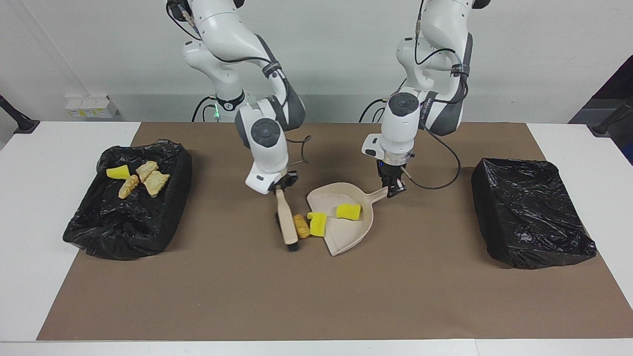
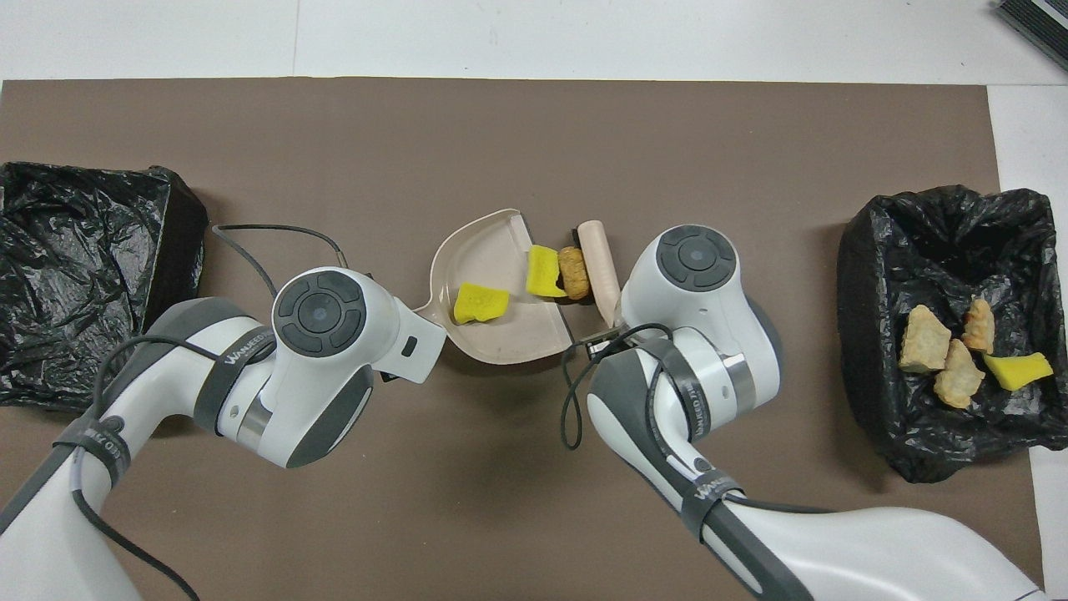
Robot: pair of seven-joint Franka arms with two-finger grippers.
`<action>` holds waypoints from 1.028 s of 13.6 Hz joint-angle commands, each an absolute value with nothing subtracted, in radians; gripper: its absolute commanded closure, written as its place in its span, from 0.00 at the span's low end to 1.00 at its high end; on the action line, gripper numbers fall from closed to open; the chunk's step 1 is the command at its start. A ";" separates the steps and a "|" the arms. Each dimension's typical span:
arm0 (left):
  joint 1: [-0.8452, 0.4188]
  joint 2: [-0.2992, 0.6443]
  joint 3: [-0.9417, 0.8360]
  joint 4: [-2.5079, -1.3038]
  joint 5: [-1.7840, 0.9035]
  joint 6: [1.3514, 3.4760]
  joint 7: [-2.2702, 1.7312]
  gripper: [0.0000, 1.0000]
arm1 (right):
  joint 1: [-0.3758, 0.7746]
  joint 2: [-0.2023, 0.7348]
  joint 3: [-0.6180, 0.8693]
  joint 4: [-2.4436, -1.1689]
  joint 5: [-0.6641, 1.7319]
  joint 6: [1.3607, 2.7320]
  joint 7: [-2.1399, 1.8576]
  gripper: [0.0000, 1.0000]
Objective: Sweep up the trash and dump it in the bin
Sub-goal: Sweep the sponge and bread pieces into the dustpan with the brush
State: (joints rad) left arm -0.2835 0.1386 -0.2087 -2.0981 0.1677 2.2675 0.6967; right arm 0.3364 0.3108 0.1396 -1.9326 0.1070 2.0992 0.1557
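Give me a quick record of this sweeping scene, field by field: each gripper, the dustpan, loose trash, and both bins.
left gripper: shut on dustpan handle
right gripper: shut on brush handle
brush: bristles against pastry piece
dustpan: on the mat, one sponge inside
at lip: second sponge, pastry piece beside it
bin at right arm's end: one sponge, three pastry pieces
bin at left arm's end: no trash visible

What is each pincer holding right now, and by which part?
The right pincer holds the brush by its handle's end; the left pincer holds the dustpan by its handle tip.
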 commanded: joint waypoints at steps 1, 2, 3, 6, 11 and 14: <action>-0.278 0.137 -0.213 -2.103 0.173 2.284 0.693 1.00 | 0.363 0.327 0.156 -1.922 0.225 2.121 0.138 1.00; -0.278 0.137 -0.213 -2.102 0.173 2.284 0.696 1.00 | 0.364 0.327 0.178 -1.918 0.279 2.125 0.117 1.00; -0.278 0.138 -0.213 -2.102 0.173 2.286 0.707 1.00 | 0.365 0.327 0.181 -1.908 0.310 2.123 0.100 1.00; -0.264 0.140 -0.213 -2.102 0.173 2.293 0.807 1.00 | 0.345 0.327 0.178 -1.905 0.288 2.083 0.080 1.00; -0.221 0.149 -0.213 -2.088 0.172 2.301 0.955 1.00 | 0.284 0.250 0.170 -1.905 0.198 1.935 0.090 1.00; -0.158 0.105 -0.215 -2.086 0.172 2.287 1.078 1.00 | 0.296 0.209 0.175 -1.922 0.190 1.899 0.214 1.00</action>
